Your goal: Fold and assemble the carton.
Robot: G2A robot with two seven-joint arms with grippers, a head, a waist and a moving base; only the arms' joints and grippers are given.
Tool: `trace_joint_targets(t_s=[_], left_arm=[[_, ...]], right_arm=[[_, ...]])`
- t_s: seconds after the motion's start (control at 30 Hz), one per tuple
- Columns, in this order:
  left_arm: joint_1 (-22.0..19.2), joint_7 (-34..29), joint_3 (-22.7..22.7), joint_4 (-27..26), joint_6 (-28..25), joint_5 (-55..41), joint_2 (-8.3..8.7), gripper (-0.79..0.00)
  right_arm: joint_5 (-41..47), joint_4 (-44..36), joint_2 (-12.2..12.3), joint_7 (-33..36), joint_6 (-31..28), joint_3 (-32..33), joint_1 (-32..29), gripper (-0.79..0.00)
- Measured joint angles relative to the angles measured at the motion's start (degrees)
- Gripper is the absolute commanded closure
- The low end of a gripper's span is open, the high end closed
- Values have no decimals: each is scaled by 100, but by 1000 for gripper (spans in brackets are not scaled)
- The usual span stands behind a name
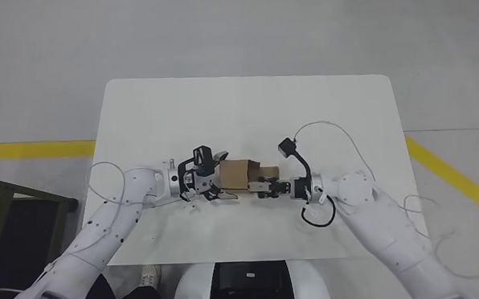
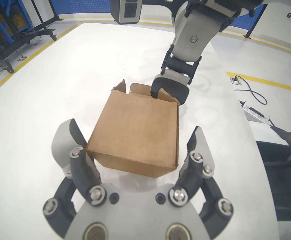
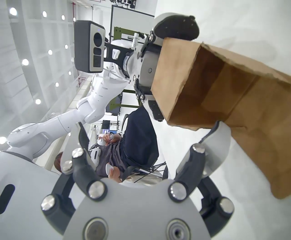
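carton (image 3: 179, 75) cut off at the edge; underside hidden

You have passing room along the counter's (image 1: 246, 109) far edge and at both far corners. Toward the near edge, the carton (image 1: 239, 174) blocks the middle, with the left claw (image 1: 215, 176) and right claw (image 1: 267, 187) at its ends. A cable (image 1: 335, 136) loops beyond the right one.

White table (image 1: 246, 109), brown carton (image 1: 236, 174) near middle
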Motion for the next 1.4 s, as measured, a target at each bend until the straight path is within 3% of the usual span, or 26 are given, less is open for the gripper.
trace_joint_targets(t_s=[0.27,0.67,0.93,1.17,1.4], left_arm=[[-10,8,21,48,-57,22,-41,-785],[2,-26,6,32,-71,56,-83,-785],[30,-78,-68,41,-97,64,-83,-785],[82,-111,-152,-15,-118,70,-73,-785],[114,-136,-200,-64,-137,71,-76,-785]], right_arm=[[333,718,-260,22,-433,-479,558,-785],[567,1285,-493,-158,-707,-761,787,-785],[564,1044,-330,93,-677,-281,625,-785],[65,553,-65,78,-119,372,215,-785],[-79,742,-98,-83,-372,344,323,-785]])
